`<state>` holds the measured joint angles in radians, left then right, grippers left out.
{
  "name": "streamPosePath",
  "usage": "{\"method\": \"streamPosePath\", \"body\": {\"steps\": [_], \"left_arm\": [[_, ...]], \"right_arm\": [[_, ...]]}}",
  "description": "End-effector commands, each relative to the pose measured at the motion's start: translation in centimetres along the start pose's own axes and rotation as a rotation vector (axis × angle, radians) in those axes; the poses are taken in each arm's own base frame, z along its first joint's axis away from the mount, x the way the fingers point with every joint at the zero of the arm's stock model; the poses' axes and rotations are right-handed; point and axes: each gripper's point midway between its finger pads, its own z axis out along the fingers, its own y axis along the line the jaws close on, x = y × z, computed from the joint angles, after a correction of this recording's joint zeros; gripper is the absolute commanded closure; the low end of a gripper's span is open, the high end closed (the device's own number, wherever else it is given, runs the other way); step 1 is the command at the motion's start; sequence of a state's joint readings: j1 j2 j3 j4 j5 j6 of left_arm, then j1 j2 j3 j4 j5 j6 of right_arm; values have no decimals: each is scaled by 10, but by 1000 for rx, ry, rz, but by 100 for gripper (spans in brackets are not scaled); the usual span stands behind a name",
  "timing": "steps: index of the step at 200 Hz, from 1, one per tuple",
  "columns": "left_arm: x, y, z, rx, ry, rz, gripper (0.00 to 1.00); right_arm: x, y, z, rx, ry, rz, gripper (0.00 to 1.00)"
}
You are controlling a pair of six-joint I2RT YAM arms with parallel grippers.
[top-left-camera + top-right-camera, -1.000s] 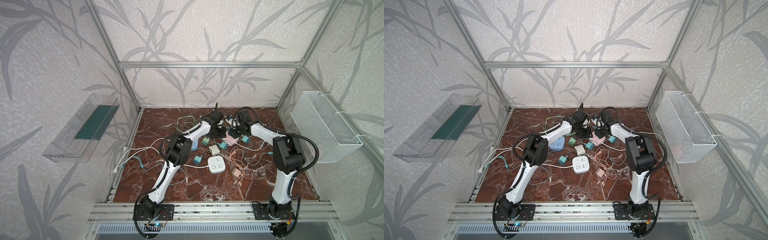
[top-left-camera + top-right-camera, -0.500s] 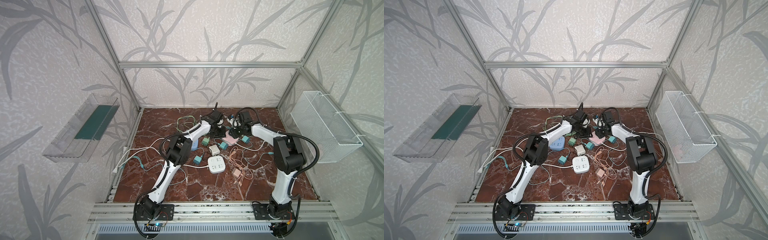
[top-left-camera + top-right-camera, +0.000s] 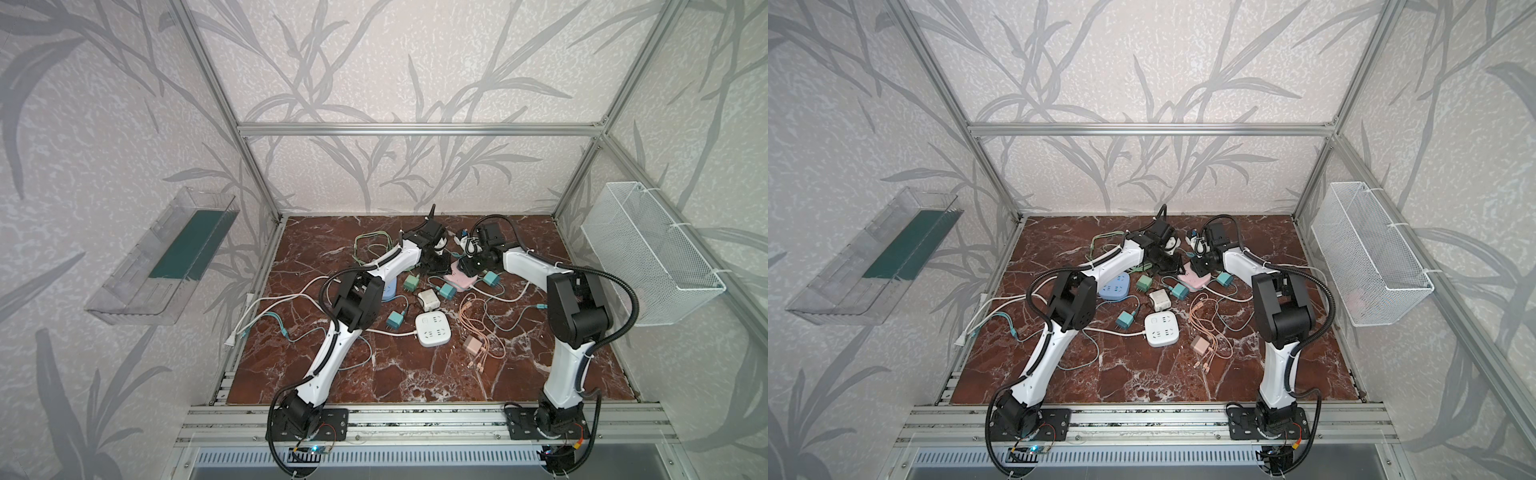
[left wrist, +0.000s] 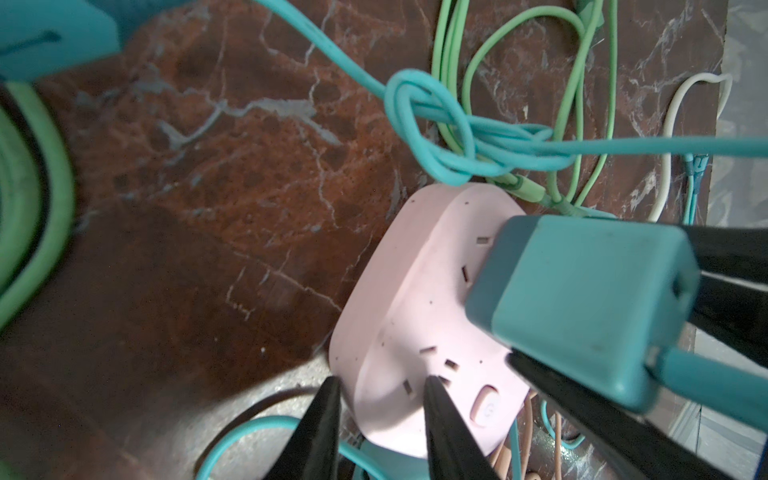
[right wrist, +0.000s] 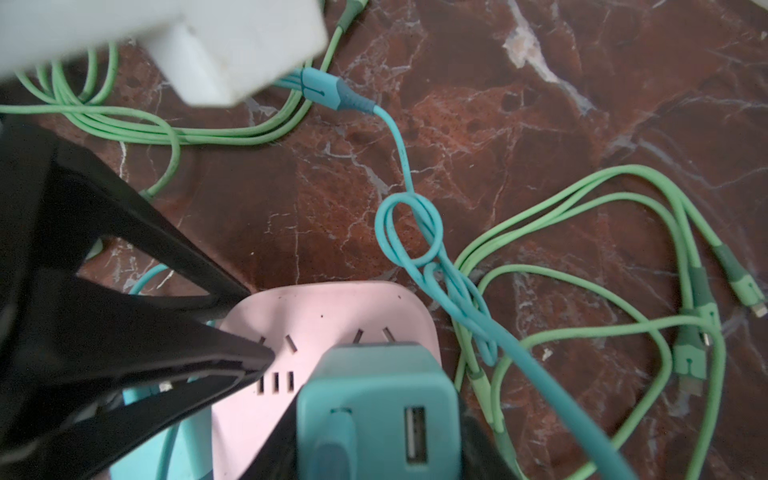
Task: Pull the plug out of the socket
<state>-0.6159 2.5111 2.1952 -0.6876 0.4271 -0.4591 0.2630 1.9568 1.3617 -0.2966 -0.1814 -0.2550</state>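
A pink socket (image 3: 462,280) (image 3: 1195,281) lies at the back middle of the marble floor, with a teal plug (image 5: 374,399) (image 4: 582,307) seated against its face; the prongs are hidden. My right gripper (image 5: 376,415) (image 3: 473,268) is shut on this plug, a black finger on each side. My left gripper (image 4: 380,380) (image 3: 442,266) is shut on a corner of the socket (image 4: 415,316): one finger rests on the face, the other at the outer edge. The plug's knotted teal cable (image 5: 409,232) trails across the floor.
Loose teal plugs (image 3: 411,282) (image 3: 394,319), a white adapter (image 3: 429,299), a white power strip (image 3: 433,329), a blue strip (image 3: 1115,286) and a pink adapter with cables (image 3: 471,344) lie nearby. Green cables (image 5: 582,266) loop beside the socket. A wire basket (image 3: 648,253) hangs on the right wall, a clear bin (image 3: 166,257) on the left.
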Motion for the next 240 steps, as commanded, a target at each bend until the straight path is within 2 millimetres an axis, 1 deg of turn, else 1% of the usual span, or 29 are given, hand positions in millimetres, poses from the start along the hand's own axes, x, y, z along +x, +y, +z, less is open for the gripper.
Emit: {"method": "streamPosePath", "body": {"steps": [1,16,28,54,78,108,130,146,156,167,175,194,218,240], "left_arm": [[34,27,20,-60,121,6,62],[28,25,19,-31,112,9,62],[27,30,21,-28,125,-8,62],[32,35,26,-29,152,-4,62],[35,36,30,-24,165,-12,62],[36,32,35,12,173,-15,62],[34,30,37,30,165,-15,62],[34,30,37,31,163,-14,62],[35,32,38,18,166,-16,63],[37,39,38,-29,174,-22,65],[39,45,38,-67,184,-24,67],[46,56,41,-124,210,-31,68],[52,63,42,-160,226,-41,70],[54,66,43,-170,233,-45,70]], "right_arm": [[-44,2,-23,0,-141,-49,73],[-43,2,-21,-4,-139,-48,73],[-42,4,-19,-16,-137,-49,73],[-41,5,-15,-28,-130,-43,73],[-45,10,-16,-55,-146,-40,73],[-48,19,-15,-107,-150,-51,73],[-46,27,-9,-145,-123,-65,73],[-44,29,-6,-143,-108,-70,73],[-43,30,-5,-142,-105,-70,73],[-43,30,-4,-130,-104,-72,73],[-45,29,-5,-119,-109,-70,74],[-54,31,-12,-125,-147,-50,74],[-70,30,-24,-124,-203,-25,74],[-79,28,-32,-113,-239,-18,74]]}}
